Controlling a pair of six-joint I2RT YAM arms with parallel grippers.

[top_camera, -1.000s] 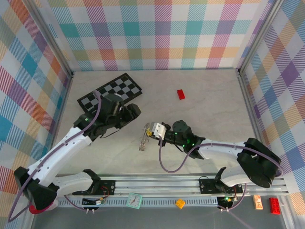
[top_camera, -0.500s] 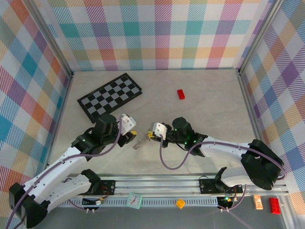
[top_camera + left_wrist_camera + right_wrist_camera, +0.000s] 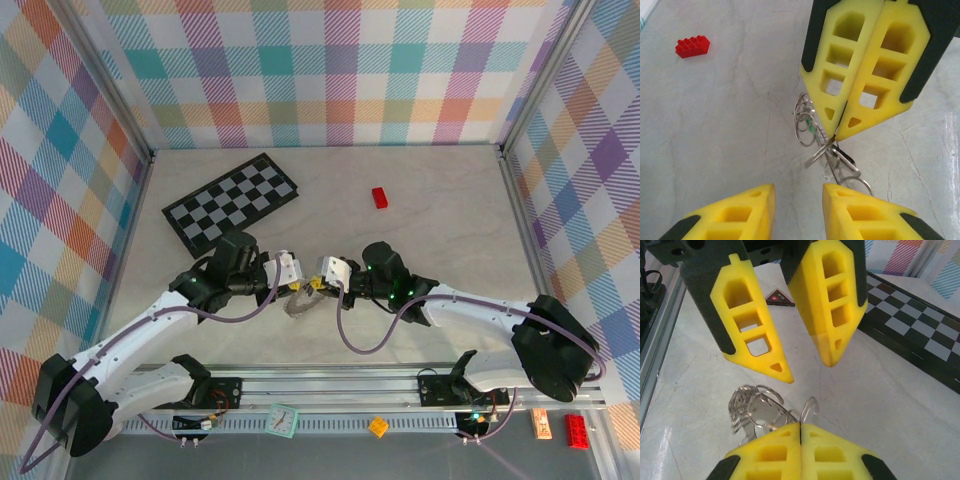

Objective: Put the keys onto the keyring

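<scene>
1. We're at the handover. The right pincer (image 3: 837, 132) has its fingers pressed flat together, and a loop of silvery wire comes out right at the seam of its tips. We read that as a pinch on the keyring (image 3: 826, 150).
2. The keyring hangs as a tangle of wire loops just below the right pincer's tips, low over the table (image 3: 715, 125). We can't tell whether it touches the surface.
3. The left pincer (image 3: 799, 192) faces the right one tip to tip. Its two fingers are spread with nothing between them, and the tangle sits just ahead of its gap, between the two pincers.
4. The green key (image 3: 811, 131) shows, we think, as only a sliver among the loops on the side nearer the right pincer. The black key shows as a dark shape among the loops, but we can't say whether either key is already threaded on.
5. Our read of the step is that one pincer steadies the ring while the other comes in for a second hold.
6. Next, the left pincer needs a short, straight advance so one loop or key sits between its fingers before it closes. The wire is thin and springy, so a pinch that lands off-centre could slide off or twist the bundle out of the right pincer's tips.
7. The red block (image 3: 692, 46) lies well away from both pincers, out of play.
</scene>
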